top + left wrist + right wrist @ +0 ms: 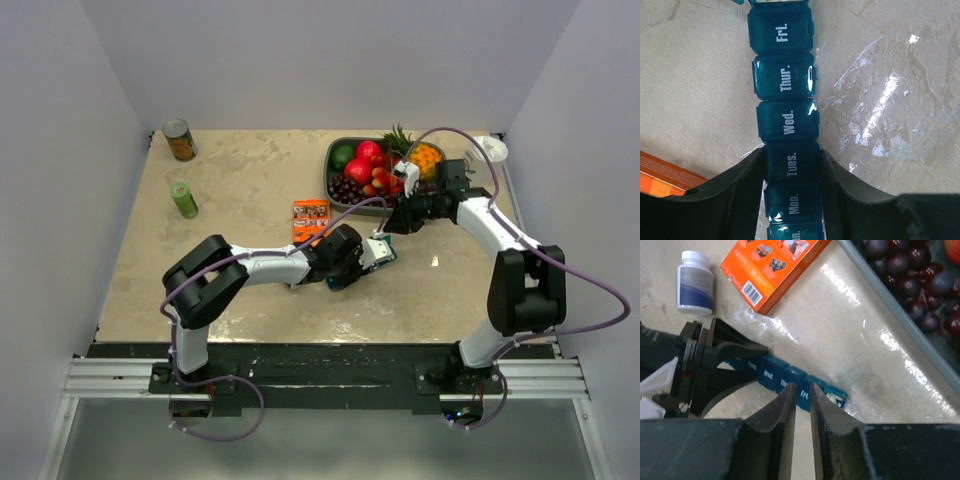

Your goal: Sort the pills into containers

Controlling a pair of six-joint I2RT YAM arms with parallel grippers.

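Right wrist: orange box [772, 267], white bottle [695, 282] near containers [771, 376]

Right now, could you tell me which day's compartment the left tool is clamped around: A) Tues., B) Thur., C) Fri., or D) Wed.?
A: in the left wrist view the left tool presses in on both sides of the pill organizer at the Tues. lid, while the Wed. lid lies clear beyond the fingertips.
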